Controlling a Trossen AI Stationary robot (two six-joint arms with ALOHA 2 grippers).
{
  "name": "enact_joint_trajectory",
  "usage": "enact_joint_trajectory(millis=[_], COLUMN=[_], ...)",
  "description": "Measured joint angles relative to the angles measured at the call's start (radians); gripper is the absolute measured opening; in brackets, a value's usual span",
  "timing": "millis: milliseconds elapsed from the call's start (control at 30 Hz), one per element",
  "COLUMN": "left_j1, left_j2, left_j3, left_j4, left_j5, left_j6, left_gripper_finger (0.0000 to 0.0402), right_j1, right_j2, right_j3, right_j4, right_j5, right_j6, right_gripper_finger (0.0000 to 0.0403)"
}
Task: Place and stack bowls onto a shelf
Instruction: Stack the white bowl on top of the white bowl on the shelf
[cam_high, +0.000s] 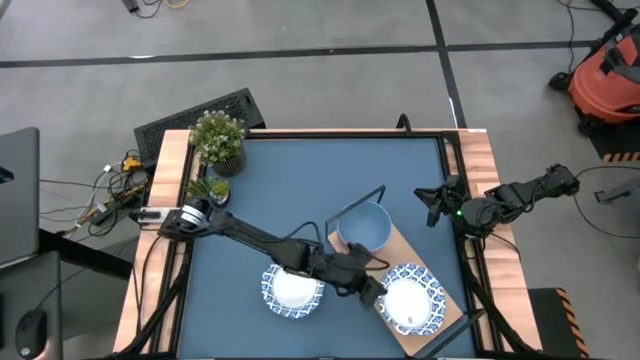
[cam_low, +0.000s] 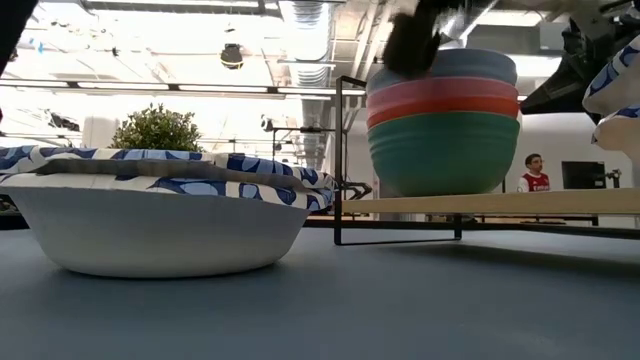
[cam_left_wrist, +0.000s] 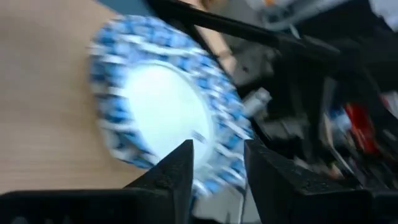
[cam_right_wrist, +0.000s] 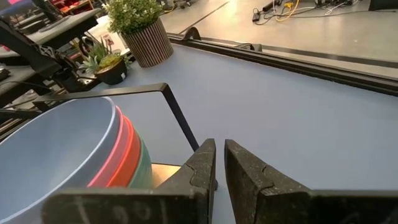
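With a patterned bowl (cam_high: 410, 303) set on the shelf (cam_high: 452, 318), the left gripper (cam_high: 372, 292), fingers closing at its rim, should next withdraw; the right gripper (cam_high: 432, 205) waits, fingers nearly together.

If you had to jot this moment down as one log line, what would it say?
left pincer: closing at patterned bowl on shelf | right pincer: idle at table edge | plain bowls: stacked

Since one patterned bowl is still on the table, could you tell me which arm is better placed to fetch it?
Probably the left. Its end effector sits at the patterned bowl on the shelf, right beside the patterned bowl on the table. The right end effector waits by the far right table edge.
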Motion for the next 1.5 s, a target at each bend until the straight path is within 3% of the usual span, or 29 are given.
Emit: enact_joint_trajectory(millis=[333,867,1100,1500], left_j1=[-0.045,-0.031,-0.025,0.005], left_j2=[-0.003,0.107,0.13,0.129], left_j3=[0.001,0.001,0.0,0.0], left_j4=[0.117,0.188,0.175,0.095], left_j5=[0.109,0.059,0.072,-0.018], left_j6=[0.187,0.145,0.112,0.098], left_gripper_finger=[0.0008,0.0,0.0,0.0], right_j1=[0.0,0.0,0.0,0.0], right_j2=[0.0,-0.001,-0.001,-0.001], right_j3=[0.0,0.0,0.0,0.0], right_j4=[-0.001,-0.012,-0.026,-0.047], right_j5=[0.0,-0.004,-0.004,-0.003], right_j6=[0.0,0.002,0.002,0.001], right_gripper_finger=[0.0063,0.0063,0.0063,0.0063])
